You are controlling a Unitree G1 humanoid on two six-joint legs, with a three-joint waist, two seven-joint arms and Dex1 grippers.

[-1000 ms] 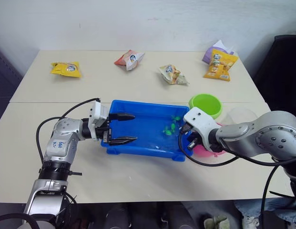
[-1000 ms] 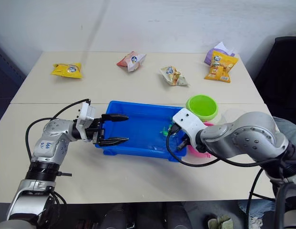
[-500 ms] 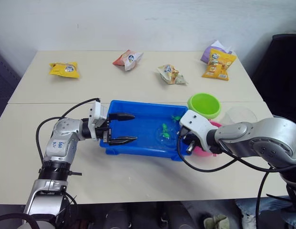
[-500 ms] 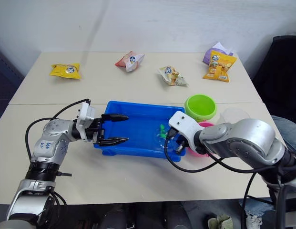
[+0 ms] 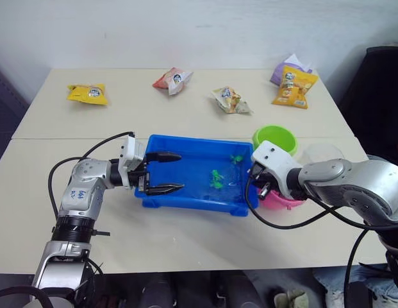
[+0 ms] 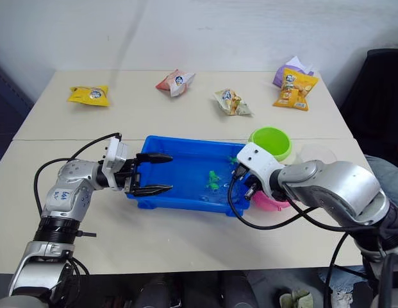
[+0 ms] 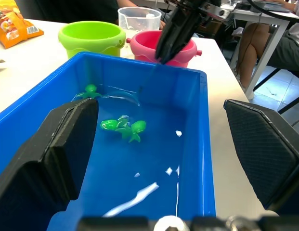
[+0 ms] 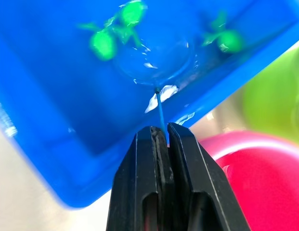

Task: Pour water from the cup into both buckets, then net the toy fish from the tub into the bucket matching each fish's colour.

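Observation:
The blue tub (image 5: 161, 200) holds water and green toy fish (image 7: 123, 126), with another green one (image 5: 236, 158) near its far right corner. My left gripper (image 5: 170, 172) hangs open over the tub's left end, holding nothing. At the tub's right end my right gripper (image 5: 262, 187) is shut on the thin handle of the net (image 8: 158, 72), whose hoop lies in the water beside the fish. Right of the tub, the lime green bucket (image 5: 275, 138) stands behind the pink bucket (image 5: 285, 199). The clear cup (image 5: 323, 154) stands just right of them.
Snack bags lie across the far half of the table: a yellow bag (image 5: 88, 93), a red-and-white bag (image 5: 173, 78), a pale bag (image 5: 229, 99) and an orange bag (image 5: 291, 86). A dark chair (image 5: 381, 96) stands off the right edge.
My right gripper dipped toward the tub, then drew back right toward the pink bucket, net still held. The green fish drifted left in the water. My left gripper stayed put.

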